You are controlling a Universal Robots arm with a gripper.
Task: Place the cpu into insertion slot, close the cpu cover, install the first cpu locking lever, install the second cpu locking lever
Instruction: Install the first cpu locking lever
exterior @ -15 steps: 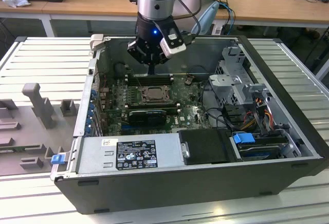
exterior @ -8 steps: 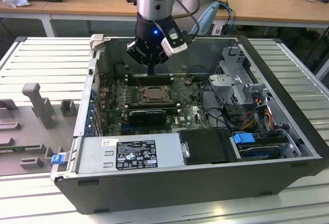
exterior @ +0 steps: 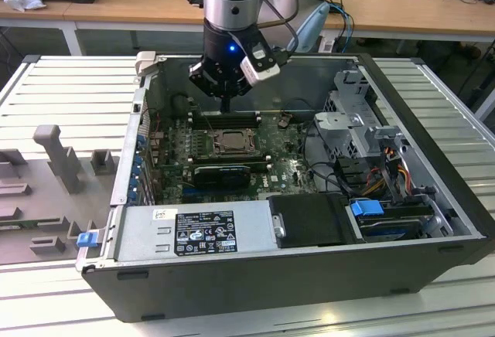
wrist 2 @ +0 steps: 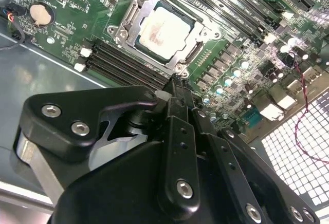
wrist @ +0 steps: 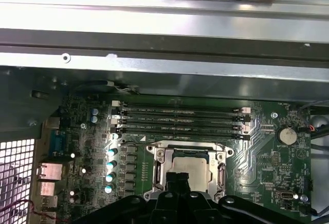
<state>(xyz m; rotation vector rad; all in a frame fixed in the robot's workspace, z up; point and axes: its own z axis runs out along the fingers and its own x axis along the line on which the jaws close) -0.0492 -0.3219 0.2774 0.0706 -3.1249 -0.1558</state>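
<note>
The cpu (wrist 2: 165, 30) is seated in the slot (wrist 2: 120, 33), just below the fingers (wrist 2: 180, 98), which are pinched shut on nothing.

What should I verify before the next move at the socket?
1. cpu seated in the insertion slot: ok.
2. cpu cover down flat around the cpu: ok.
3. Both locking levers latched: cannot tell.
4. gripper shut and empty: ok.
5. gripper clear of the memory slots: cannot tell.
</note>
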